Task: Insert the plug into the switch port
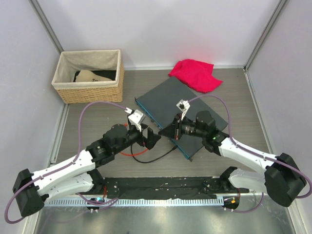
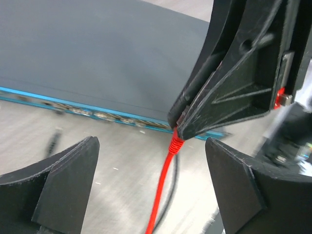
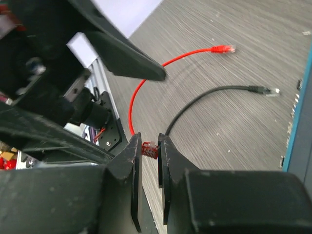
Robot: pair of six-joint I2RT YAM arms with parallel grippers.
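The red plug is pinched between the tips of my right gripper, which is shut on it. Its red cable hangs down to the table. In the left wrist view those right fingers hold the plug just in front of the switch's teal-blue face, where the row of switch ports runs. My left gripper stands wide open around the cable, touching nothing. From above, the left gripper and right gripper meet at the near edge of the dark-grey switch.
The red cable's other plug and a black cable lie loose on the table by the switch. A woven basket stands at the back left, and a red cloth lies behind the switch.
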